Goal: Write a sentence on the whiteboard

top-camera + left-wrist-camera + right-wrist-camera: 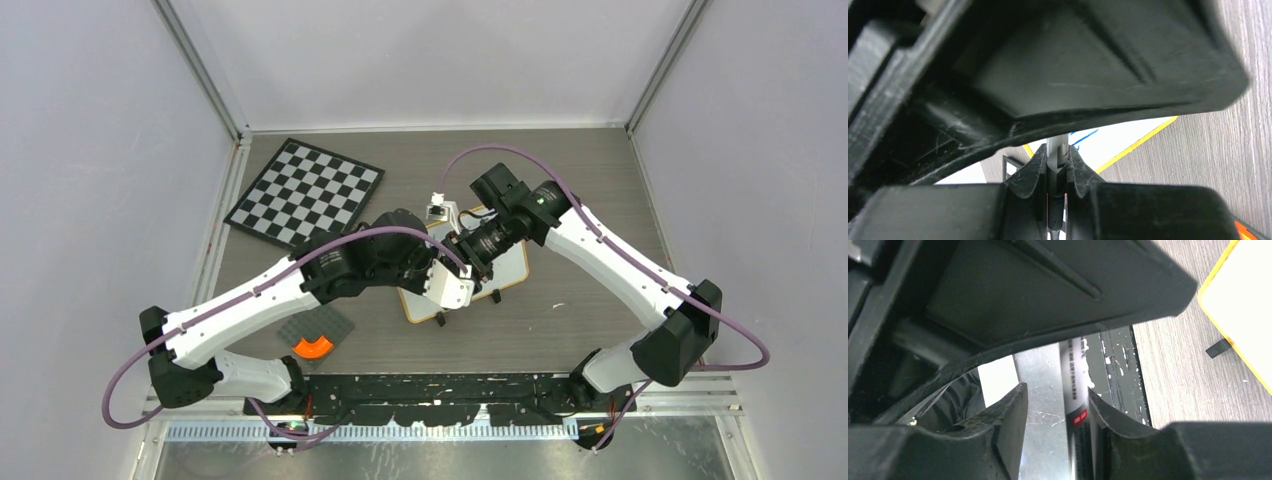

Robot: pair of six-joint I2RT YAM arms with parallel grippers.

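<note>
The left gripper (1056, 163) is pressed together on a slim grey marker (1057, 146) that stands up between its fingertips. Beyond those fingertips lies the whiteboard (1128, 134), its white face carrying a short blue stroke (1084, 136) just past the marker. The right gripper (1055, 401) is spread: a printed marker barrel runs down between its fingers, resting against one finger while the other stands apart, so it pinches nothing firmly. Off to the side of the right fingers, well apart from them, the board shows its yellowish edge and one black foot (1218, 347). From above, both grippers meet tip to tip directly over the board and hide much of it, while a chessboard (305, 190) lies well off beyond the left gripper and plays no part. My reading is that the marker is being passed or re-seated between the two grippers partway through the writing, since some ink is on the board; whether a cap is on the tip I cannot tell. The next move calls for one gripper to hold the marker squarely and the other to draw clear without tugging it askew. The tip should then come down upright onto bare white beside the blue stroke with light, even pressure
</note>
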